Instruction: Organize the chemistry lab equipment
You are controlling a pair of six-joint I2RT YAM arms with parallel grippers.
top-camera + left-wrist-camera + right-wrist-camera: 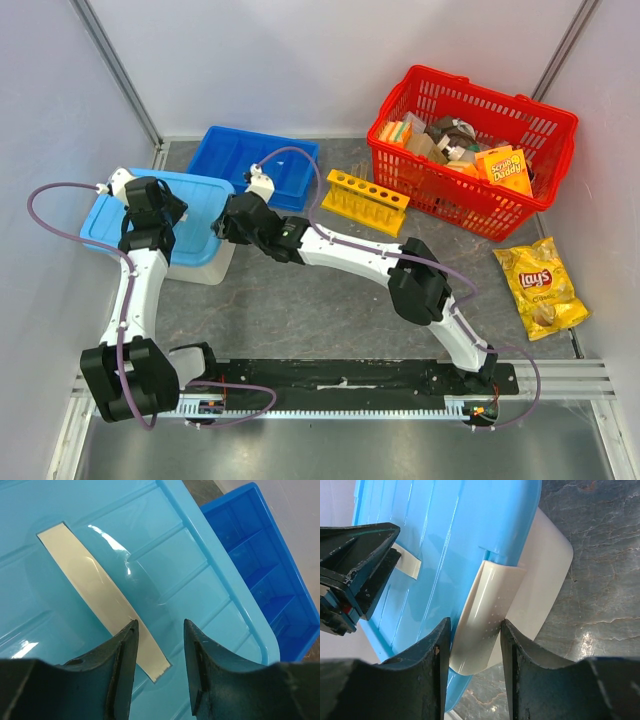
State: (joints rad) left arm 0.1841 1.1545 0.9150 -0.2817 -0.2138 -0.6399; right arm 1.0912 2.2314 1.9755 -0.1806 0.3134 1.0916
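Only right wrist shows white latch (pixel 485 610) between parted right fingers (pixel 427 680); left fingers (pixel 120 675) parted, empty.

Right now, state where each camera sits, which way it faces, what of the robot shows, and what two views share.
Top external: fixed above and behind the robot, looking down on the table; left arm and right arm show.
Left wrist: on the left arm, looking past the left tool at the light-blue lid and blue tray.
Right wrist: on the right arm, looking past the right tool at a white latch and the lid; the left tool shows.
Shared: both wrist views show that lid.
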